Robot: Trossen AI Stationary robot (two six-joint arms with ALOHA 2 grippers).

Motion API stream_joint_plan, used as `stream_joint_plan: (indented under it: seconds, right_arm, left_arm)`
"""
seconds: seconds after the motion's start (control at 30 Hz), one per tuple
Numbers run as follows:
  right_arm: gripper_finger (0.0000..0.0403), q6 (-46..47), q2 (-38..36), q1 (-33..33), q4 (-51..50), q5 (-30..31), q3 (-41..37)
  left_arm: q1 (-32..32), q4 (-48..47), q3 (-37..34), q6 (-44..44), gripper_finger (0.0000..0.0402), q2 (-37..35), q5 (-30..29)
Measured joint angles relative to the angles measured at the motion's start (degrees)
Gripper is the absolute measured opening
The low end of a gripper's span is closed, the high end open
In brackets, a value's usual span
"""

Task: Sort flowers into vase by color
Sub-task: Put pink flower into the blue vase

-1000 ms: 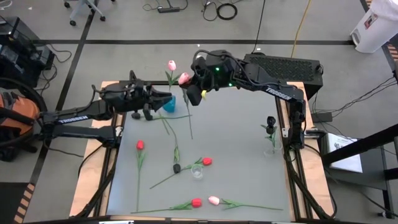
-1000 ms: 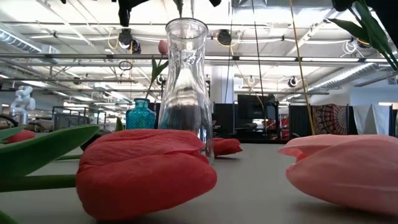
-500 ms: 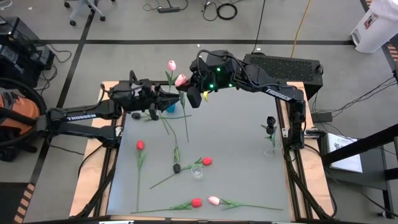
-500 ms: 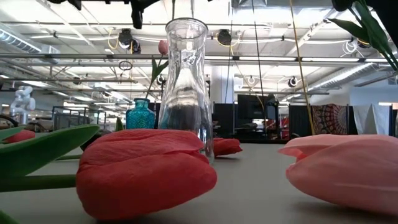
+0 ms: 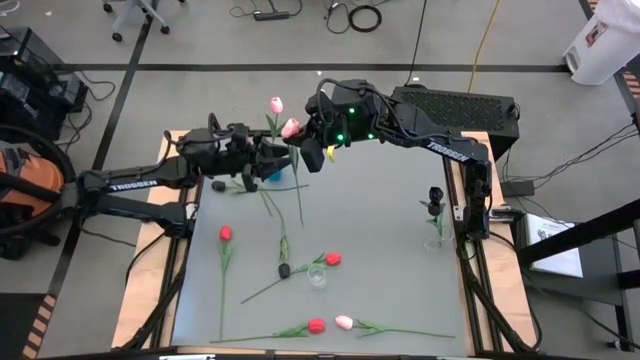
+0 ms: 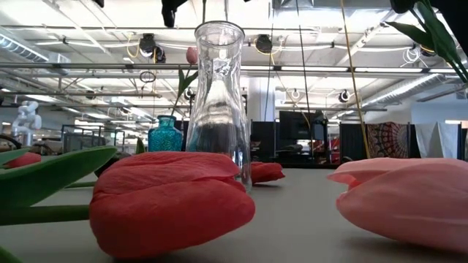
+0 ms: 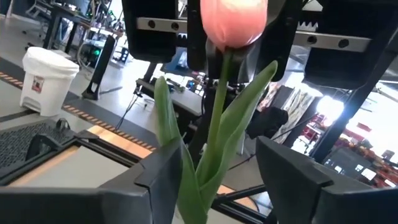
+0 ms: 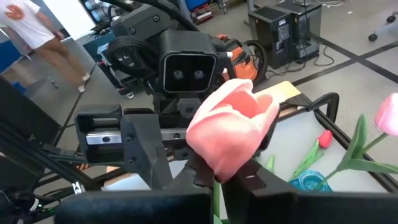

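The pink tulip hangs upright above the far left part of the table, bud uppermost, its long green stem running down toward the table surface. The right hand is clamped shut on the stem just beneath the bud; the right wrist view shows the bud directly above its own closed fingers. The left hand faces it from the left at about the same height, fingers partly open; in the left wrist view the stem and leaves stand between its two fingers without evident contact. Judgement: this is a handover, and the governing relation is the vertical stem lying across the gap of the left hand, lower on the stem than the right hand's hold. The left hand is the nearer to the teal vase, which sits just beside it and already carries another pink tulip. Open room is tight there, with both arms converging. Remaining flowers lie flat nearer the front, around the clear vase. A further vase with a dark flower stands by the right edge.
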Motion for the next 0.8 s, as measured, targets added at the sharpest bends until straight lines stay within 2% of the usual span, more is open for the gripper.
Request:
stream_joint_plan:
  seconds: [0.5, 0.63, 0.8]
  right_arm:
    - [0.0002, 0.0, 0.0, 0.4, 0.5, 0.0, 0.0]
    - [0.0008, 0.4, 0.0, 0.4, 0.6, 0.0, 0.0]
    - [0.0014, 0.4, 0.0, 0.4, 0.6, 0.0, 0.0]
  left_arm:
    - [0.0, 0.0, 0.9, 1.5, 0.0201, 0.5, -0.2]
    - [0.0, -0.2, 0.9, 1.6, 0.0160, 0.5, -0.2]
    - [0.0, -0.2, 0.9, 2.1, 0.0080, 0.5, -0.2]
